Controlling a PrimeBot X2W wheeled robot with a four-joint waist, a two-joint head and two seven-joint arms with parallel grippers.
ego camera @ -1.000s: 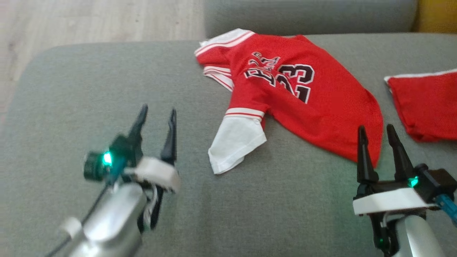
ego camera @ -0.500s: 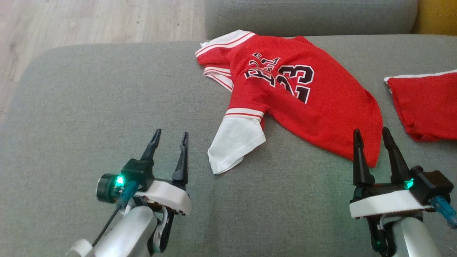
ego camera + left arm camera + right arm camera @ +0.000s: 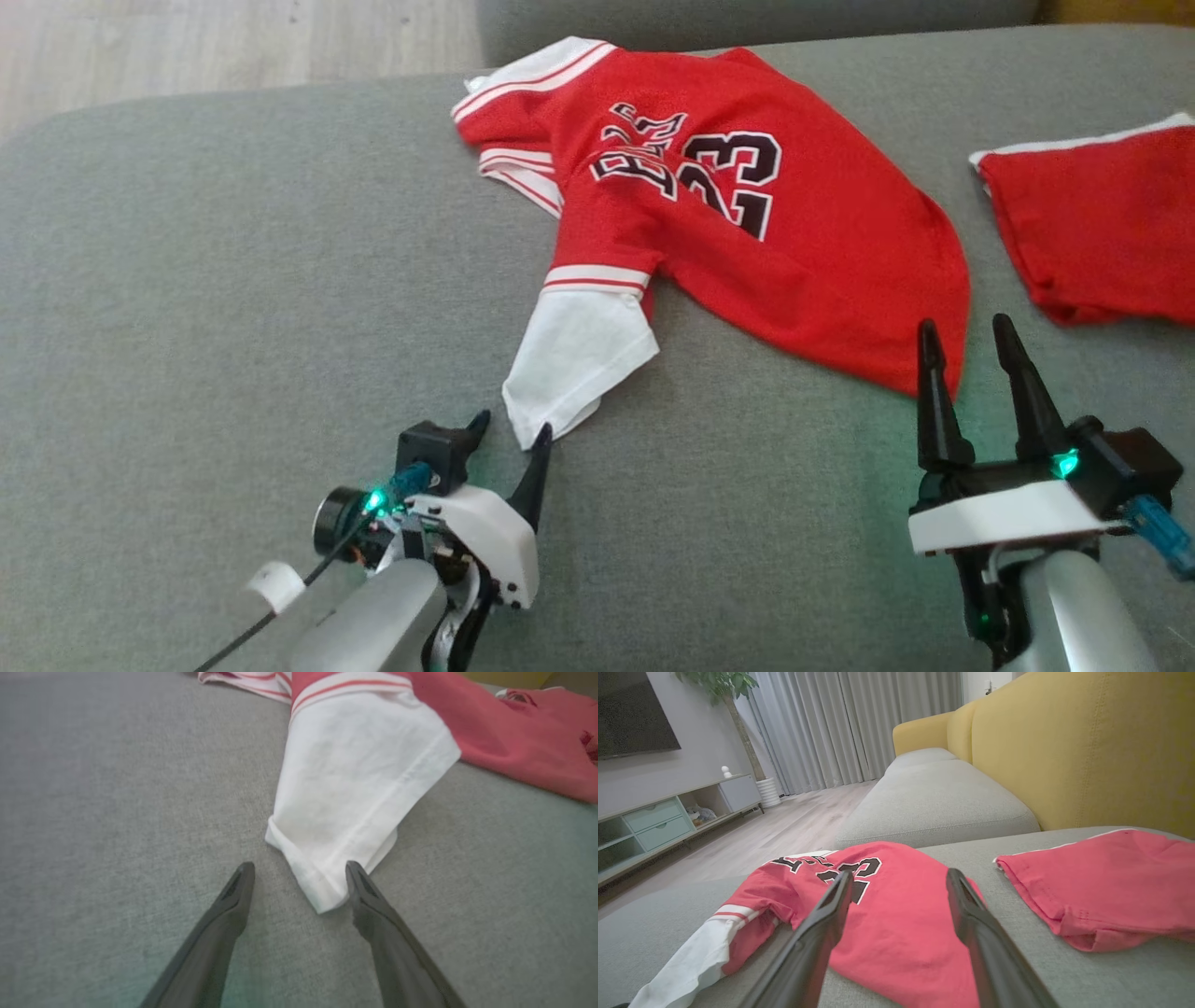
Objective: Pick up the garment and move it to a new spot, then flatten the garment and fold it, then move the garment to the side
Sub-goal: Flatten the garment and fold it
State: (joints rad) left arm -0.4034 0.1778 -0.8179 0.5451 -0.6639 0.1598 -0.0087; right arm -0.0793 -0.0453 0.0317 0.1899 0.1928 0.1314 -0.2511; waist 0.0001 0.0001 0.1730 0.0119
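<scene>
The garment [image 3: 747, 252] is a red jersey with a black "23", lying crumpled on the grey sofa cushion [image 3: 187, 280]. Its white sleeve [image 3: 579, 364] points toward me. My left gripper [image 3: 513, 425] is open, low on the cushion, at the sleeve's cuff. In the left wrist view the cuff corner [image 3: 322, 891] lies between the open fingers of the left gripper [image 3: 299, 865], close to the right finger. My right gripper [image 3: 963, 325] stands open with its left finger over the jersey's near right corner. The right wrist view has the right gripper [image 3: 899, 873] open above the jersey [image 3: 901, 933].
A second red cloth [image 3: 1092, 224] lies on the cushion to the right, also seen as red cloth [image 3: 1101, 882]. The cushion's rounded left edge drops to wooden floor [image 3: 187, 37]. A yellow backrest [image 3: 1064, 742] and another grey cushion [image 3: 934, 798] lie beyond.
My left gripper has moved right and down onto the cushion, up to the white cuff. The head camera has shifted, so the whole picture has slid. The right gripper has hardly moved.
</scene>
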